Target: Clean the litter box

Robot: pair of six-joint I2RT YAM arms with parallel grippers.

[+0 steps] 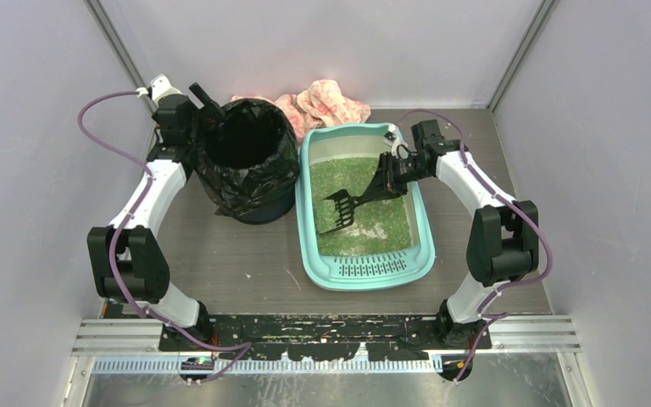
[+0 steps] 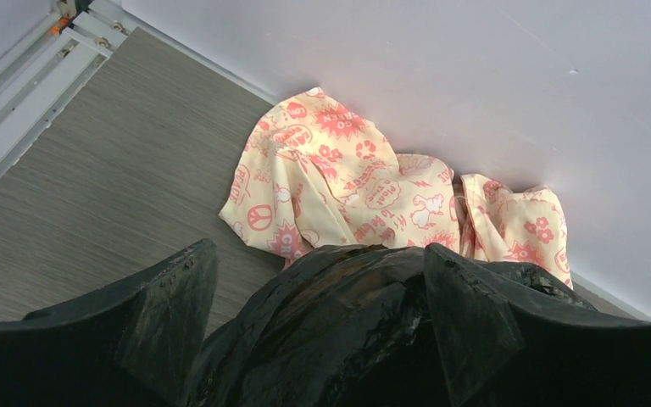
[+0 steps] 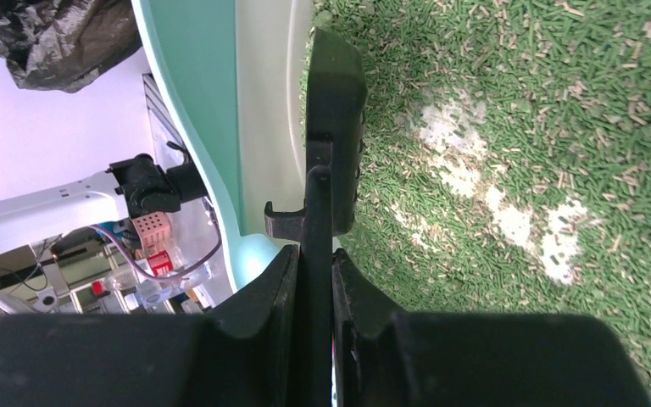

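The mint-teal litter box (image 1: 371, 271) lies at the table's middle right with green litter (image 1: 360, 191) inside and its slotted lip at the near end. My right gripper (image 1: 387, 174) is shut on the handle of a black slotted scoop (image 1: 337, 212), held tilted over the litter near the box's left wall. In the right wrist view the gripper (image 3: 315, 271) clamps the thin handle. The scoop head (image 3: 336, 110) sits edge-on beside the box wall (image 3: 195, 102), above litter (image 3: 542, 102) with bare white patches. My left gripper (image 1: 197, 100) is open, straddling the far-left rim of the black-bagged bin (image 1: 264, 188).
A cream cloth with red prints (image 1: 332, 102) is bunched against the back wall behind the bin and box; it also shows in the left wrist view (image 2: 347, 178). The black bag (image 2: 339, 322) fills the gap between the left fingers. Grey walls enclose the table on three sides.
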